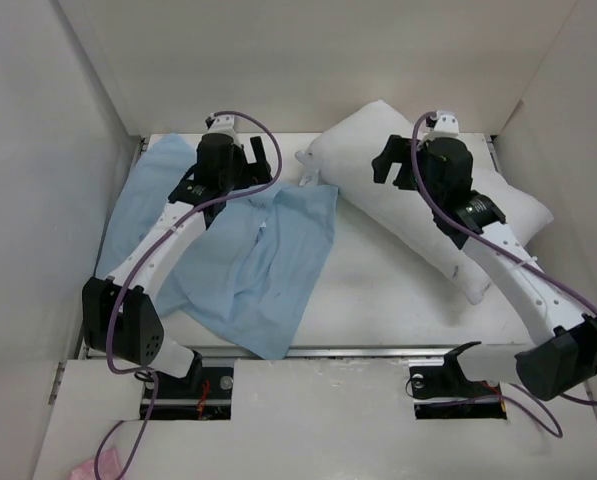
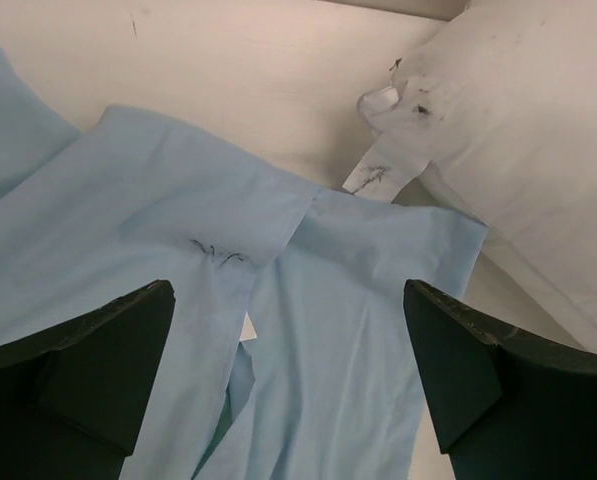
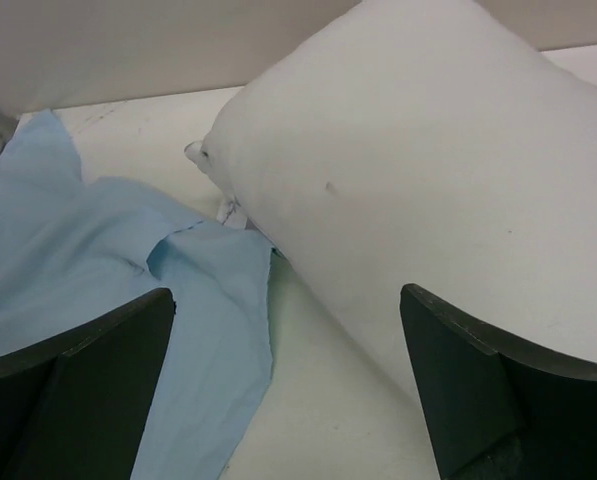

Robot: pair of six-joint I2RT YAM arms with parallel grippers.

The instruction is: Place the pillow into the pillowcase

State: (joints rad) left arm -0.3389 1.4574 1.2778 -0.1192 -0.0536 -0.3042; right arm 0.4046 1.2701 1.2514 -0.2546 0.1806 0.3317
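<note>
The light-blue pillowcase (image 1: 248,260) lies flat and wrinkled across the left half of the table, its right corner near the pillow's end. The plump white pillow (image 1: 378,170) lies slanted at the back right, a small tag (image 2: 383,165) at its left corner. My left gripper (image 1: 261,158) hovers open above the pillowcase (image 2: 178,190), nothing between its fingers, with the pillow (image 2: 518,130) ahead to the right. My right gripper (image 1: 390,160) is open above the pillow's left part; it looks down on the pillow (image 3: 428,170), the bare table and the pillowcase (image 3: 68,240) edge.
White walls close in the table (image 1: 378,290) on the left, back and right. A metal rail (image 1: 378,351) runs along the near edge by the arm bases. A pink scrap (image 1: 83,468) lies at the bottom left, off the work surface.
</note>
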